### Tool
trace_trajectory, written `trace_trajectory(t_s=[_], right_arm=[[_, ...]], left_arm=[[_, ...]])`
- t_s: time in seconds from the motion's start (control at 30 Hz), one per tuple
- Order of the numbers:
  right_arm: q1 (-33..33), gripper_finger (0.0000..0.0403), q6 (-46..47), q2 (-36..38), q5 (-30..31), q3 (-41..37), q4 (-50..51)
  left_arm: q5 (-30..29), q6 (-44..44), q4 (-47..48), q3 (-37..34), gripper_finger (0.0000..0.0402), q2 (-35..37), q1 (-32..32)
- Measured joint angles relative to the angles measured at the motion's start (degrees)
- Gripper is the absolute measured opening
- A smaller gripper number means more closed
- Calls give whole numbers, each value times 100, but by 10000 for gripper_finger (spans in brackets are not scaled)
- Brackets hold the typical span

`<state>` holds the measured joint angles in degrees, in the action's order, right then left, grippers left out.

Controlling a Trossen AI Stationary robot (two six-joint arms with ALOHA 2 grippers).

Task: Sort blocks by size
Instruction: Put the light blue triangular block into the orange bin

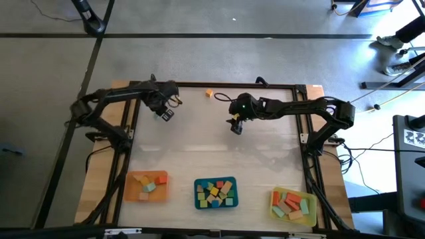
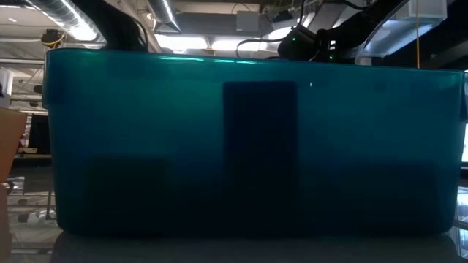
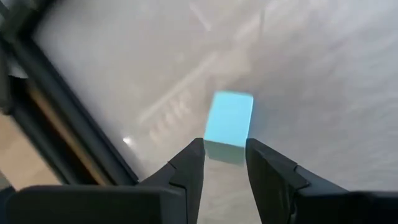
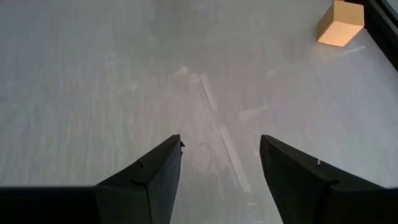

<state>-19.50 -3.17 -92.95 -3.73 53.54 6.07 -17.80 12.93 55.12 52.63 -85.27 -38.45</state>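
Left gripper (image 3: pixel 224 163) holds a mint block (image 3: pixel 229 124) by its near end, fingers closed on it, above the far-left table (image 1: pixel 199 143). We judge a re-grasp comes next: open and grip the block again. Right gripper (image 4: pixel 221 158) open, empty; orange block (image 4: pixel 339 23) lies beyond it.
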Motion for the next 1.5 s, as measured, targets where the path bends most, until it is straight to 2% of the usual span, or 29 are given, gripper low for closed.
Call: trace_trajectory(t_s=[0.23, 0.4, 0.6, 0.77, 0.9, 1.17, 1.27, 1.5], right_arm=[[5, 218, 151, 0, 0, 0, 9], [6, 218, 145, 0, 0, 0, 3], [4, 218, 126, 0, 0, 0, 4], [4, 218, 119, 0, 0, 0, 2], [4, 218, 119, 2, 1, 0, 0], [4, 218, 136, 4, 1, 0, -21], [4, 218, 136, 4, 2, 0, -87], [4, 218, 137, 4, 2, 0, -251]], left_arm=[[-278, 266, -223, -139, 111, 896, 30], [-276, 359, -252, -319, 158, 915, -314], [663, 5, -769, -828, 220, 880, -738], [886, -196, -1264, -1193, 230, 880, -1017], [1048, -344, -1920, -1498, 224, 809, -1078], [1122, -558, -2092, -1632, 196, 349, -1078], [1121, -595, -2140, -1648, 172, 372, -1052], [1091, -712, -2270, -1670, 88, 526, -1033]])
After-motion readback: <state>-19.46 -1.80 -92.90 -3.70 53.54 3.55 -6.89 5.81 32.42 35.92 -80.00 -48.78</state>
